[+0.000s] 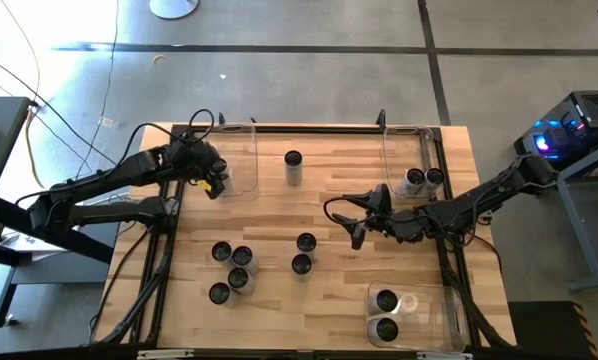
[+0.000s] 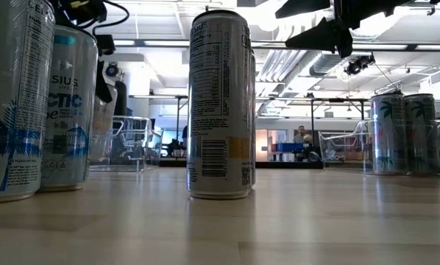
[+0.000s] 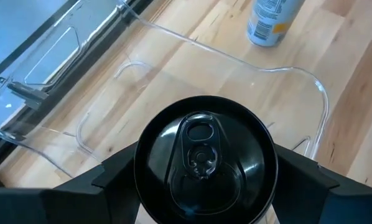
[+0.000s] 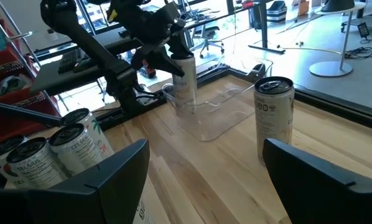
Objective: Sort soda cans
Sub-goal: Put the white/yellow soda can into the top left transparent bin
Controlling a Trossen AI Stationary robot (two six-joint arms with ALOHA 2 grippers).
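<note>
My left gripper (image 1: 216,184) is at the far left, shut on a soda can (image 3: 203,163) with a dark round top, over the clear bin (image 3: 173,74) there. From the right wrist view this can (image 4: 185,87) stands upright at that bin's near wall. My right gripper (image 1: 359,232) hovers open right of the table's middle, with nothing between its fingers (image 4: 105,180). One can (image 1: 293,166) stands alone at the far middle. Several cans (image 1: 231,270) cluster near left, and two cans (image 1: 303,253) stand in the middle. My left gripper pinches the can's upper side wall (image 3: 138,180), just under the top rim, between its two fingers on opposite sides. The fingers come slanting down from the table's left. The can stays upright, top up; whether its base touches the bin floor I cannot tell.
A clear bin at the far right (image 1: 419,165) holds two cans (image 1: 423,180). Another clear bin at the near right (image 1: 449,310) holds two more cans (image 1: 386,314). A black frame (image 1: 319,128) edges the wooden table. Bare wood lies between the lone far can and the middle pair.
</note>
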